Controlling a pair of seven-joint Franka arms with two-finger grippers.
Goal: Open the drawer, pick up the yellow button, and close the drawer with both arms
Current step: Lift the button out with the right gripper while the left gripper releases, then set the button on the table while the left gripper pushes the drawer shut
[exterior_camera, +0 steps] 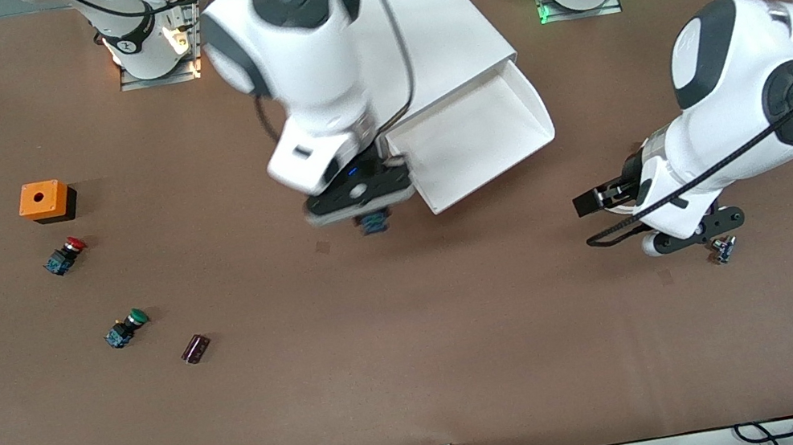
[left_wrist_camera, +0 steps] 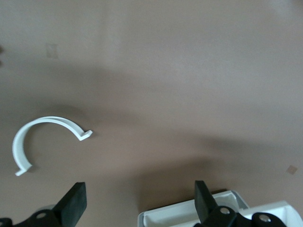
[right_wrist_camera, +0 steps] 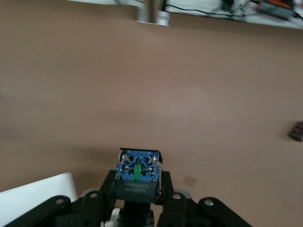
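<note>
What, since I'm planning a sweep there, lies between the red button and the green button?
Nothing: in the front view only bare brown table separates the red button and the green button.

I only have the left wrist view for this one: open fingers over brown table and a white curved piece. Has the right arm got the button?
Observer: Yes. In the right wrist view the right gripper is shut on the button, gripping its black-and-blue body; the cap is hidden.
Reviewer: Is the drawer shut?
Observer: No. The front view shows the drawer pulled out of the cabinet, with nothing visible in its tray.
Reviewer: Where are the two grippers?
Observer: The right gripper is over the table beside the drawer's front corner. The left gripper, open and moving, is over the table toward the left arm's end.
</note>
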